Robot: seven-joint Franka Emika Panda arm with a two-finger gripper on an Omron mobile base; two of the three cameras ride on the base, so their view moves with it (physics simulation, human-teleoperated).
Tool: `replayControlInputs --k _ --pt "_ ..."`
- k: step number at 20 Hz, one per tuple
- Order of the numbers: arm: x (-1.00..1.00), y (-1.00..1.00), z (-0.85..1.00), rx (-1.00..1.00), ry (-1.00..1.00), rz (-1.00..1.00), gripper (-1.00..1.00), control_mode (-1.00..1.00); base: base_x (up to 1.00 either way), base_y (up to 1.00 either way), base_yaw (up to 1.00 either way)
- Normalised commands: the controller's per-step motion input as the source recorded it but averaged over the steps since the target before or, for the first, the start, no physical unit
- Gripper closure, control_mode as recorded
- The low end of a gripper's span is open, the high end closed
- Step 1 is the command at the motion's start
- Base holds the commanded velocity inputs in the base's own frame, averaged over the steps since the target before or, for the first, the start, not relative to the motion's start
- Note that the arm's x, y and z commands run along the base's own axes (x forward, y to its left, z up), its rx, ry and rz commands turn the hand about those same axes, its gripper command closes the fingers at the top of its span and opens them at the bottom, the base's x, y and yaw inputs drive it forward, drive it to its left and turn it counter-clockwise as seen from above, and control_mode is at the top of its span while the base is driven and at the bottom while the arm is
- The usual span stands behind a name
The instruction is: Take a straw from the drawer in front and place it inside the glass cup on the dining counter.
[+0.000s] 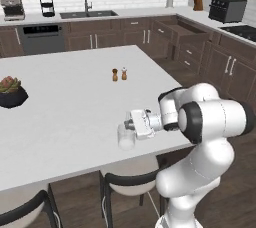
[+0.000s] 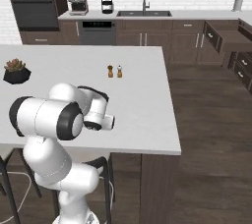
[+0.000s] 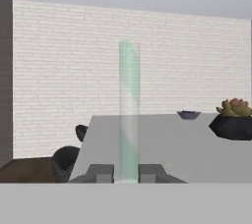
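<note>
On the near edge of the dining counter [image 1: 75,122], toward its right-hand corner, items near to far:

Gripper [image 1: 126,125]: carried level over the counter's near edge by the white arm, pointing across the slab; in the hand view its two dark fingertips [image 3: 101,173] stand close together with the straw [image 3: 129,115] clamped between them, jaws closed on it. Straw: a thin pale greenish-white stick, rising upright from between the tips in the hand view

Glass cup [image 1: 126,137]: clear tumbler, upright on the counter by the near edge, directly beneath the gripper as the left base view shows it; whether gripper and rim touch cannot be told

Bar stools [image 1: 131,182]: dark frames with pale seats, tucked under the near edge

Two shakers [image 1: 119,74]: one brown, one white-topped, side by side, toward the middle of the counter, well apart from the cup

Dark bowl with a succulent plant [image 1: 11,92]: on the counter, at the left of the base views

Drawer [image 1: 190,33]: dark brown, standing pulled out of the cabinet run beyond the counter's far right corner; contents cannot be seen

Far worktop [image 1: 130,14] against white brick tiles: sink with faucet [image 1: 87,7], coffee machine [image 1: 12,8], knife block [image 1: 198,2], toaster oven [image 1: 227,9]
</note>
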Motion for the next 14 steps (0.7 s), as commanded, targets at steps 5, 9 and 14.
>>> replayControlInputs --k 5,9,14 --pt "-0.01 0.00 -0.06 0.00 0.00 -0.01 -1.00 -1.00 0.00 0.00 0.00" --pt "0.00 -0.02 0.00 0.00 0.00 -0.02 -1.00 -1.00 0.00 0.00 0.00" --pt "0.00 -0.18 0.12 -0.02 -0.01 -0.01 -1.00 -1.00 0.00 0.00 0.00"
